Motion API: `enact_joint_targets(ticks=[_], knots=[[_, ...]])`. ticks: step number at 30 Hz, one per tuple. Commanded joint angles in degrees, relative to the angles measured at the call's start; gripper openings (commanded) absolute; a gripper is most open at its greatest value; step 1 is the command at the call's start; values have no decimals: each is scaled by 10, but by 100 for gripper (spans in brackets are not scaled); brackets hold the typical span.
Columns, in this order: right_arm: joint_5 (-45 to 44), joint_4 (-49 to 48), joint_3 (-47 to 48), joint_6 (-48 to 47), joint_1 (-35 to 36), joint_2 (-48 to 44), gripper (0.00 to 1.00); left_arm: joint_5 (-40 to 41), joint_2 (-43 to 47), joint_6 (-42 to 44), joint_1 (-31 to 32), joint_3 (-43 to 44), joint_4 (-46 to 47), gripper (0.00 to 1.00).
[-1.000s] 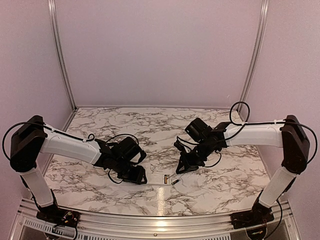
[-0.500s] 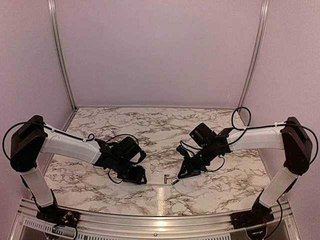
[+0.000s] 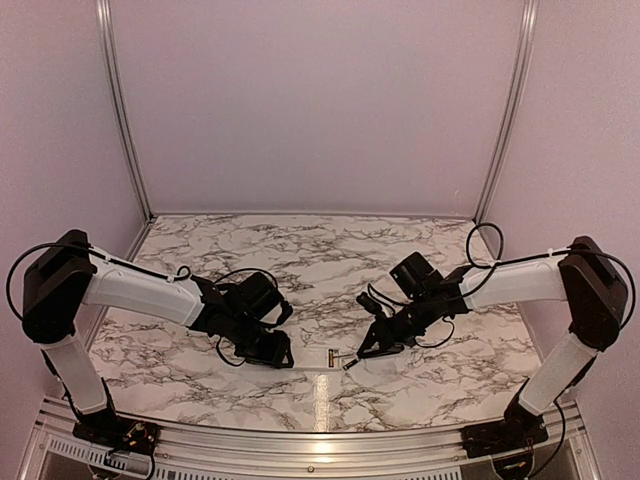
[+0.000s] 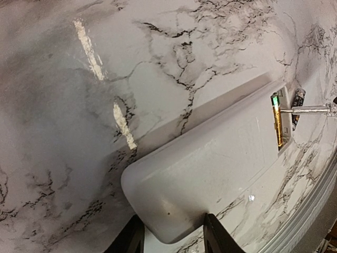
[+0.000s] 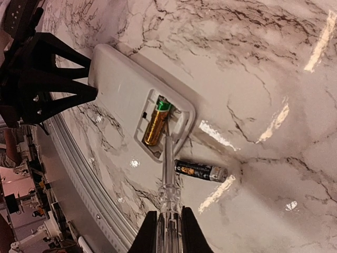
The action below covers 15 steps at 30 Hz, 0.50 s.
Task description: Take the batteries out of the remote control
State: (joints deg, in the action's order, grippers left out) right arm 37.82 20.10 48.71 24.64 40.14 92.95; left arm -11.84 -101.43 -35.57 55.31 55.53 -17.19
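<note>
Near the 6 o'clock edge of white marble-patterned table (image 3: 300, 260): slim white rectangular plastic remote control (image 4: 210, 163), lying flat, battery recess face up. Clamped at its rounded end by black two-finger left hand (image 4: 171, 234), one finger on the short end, one on a long side, at the 9 o'clock side of the remote in the top view. In the recess at the opposite end: golden-orange cylindrical battery (image 5: 156, 122) with green tip, seated crosswise to the remote. Out on the table, just beside the recess end, about 4 o'clock from it in the right wrist view: dark cylindrical battery (image 5: 201, 170) with gold end, on its side, not touching the remote. Pinched tight in black right hand (image 5: 164, 226): long thin clear-and-grey metallic rod (image 5: 167, 174), pointing to 12 o'clock in that view, tip inside the recess right beside the golden-orange battery; actual contact with it hard to tell. Right hand at 3 o'clock of the remote in the top view, low over the table, well apart from the left hand.
</note>
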Motion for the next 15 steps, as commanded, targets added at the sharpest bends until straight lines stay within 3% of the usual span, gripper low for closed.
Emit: enact_joint_targets(ticks=[1,15], knots=[[11,-53,-17,-30,9,55,0,1,-43,12,3,3,-6,39],[-1,-37,-20,-44,-2,77,0,0,-54,18,3,17,-21,39]])
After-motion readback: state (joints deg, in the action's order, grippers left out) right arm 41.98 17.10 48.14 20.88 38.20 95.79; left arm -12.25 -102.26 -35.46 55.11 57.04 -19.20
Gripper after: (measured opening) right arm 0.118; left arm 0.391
